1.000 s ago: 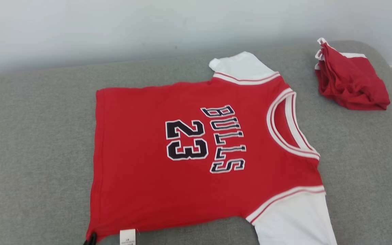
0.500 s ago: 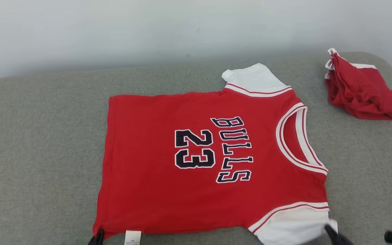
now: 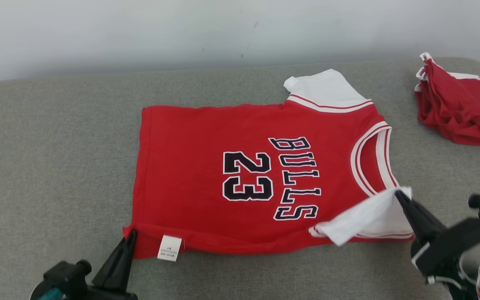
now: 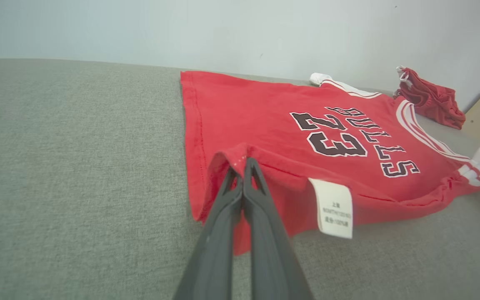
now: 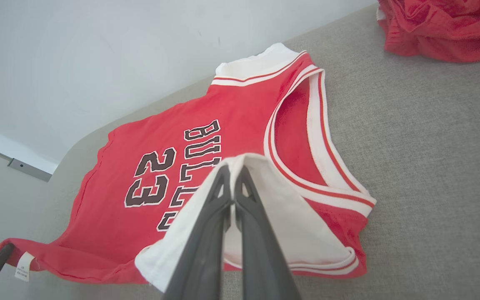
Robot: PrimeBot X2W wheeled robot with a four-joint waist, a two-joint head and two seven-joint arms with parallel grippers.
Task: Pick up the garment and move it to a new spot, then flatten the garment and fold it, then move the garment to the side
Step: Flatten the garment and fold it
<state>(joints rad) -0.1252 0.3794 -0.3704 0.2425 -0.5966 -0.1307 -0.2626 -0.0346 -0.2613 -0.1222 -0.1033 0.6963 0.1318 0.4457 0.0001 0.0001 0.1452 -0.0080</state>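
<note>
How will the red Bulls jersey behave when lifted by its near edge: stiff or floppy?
Probably floppy: the red fabric jersey sags between left gripper and right gripper. Likely light: two fingertip pinches raise its edge. The white sleeve flops over, suggesting easy creasing.

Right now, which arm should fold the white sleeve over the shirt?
Right. The right fingers are shut on the near sleeve, holding it raised over the shirt. The left fingers pinch the hem corner, far from the sleeve.
</note>
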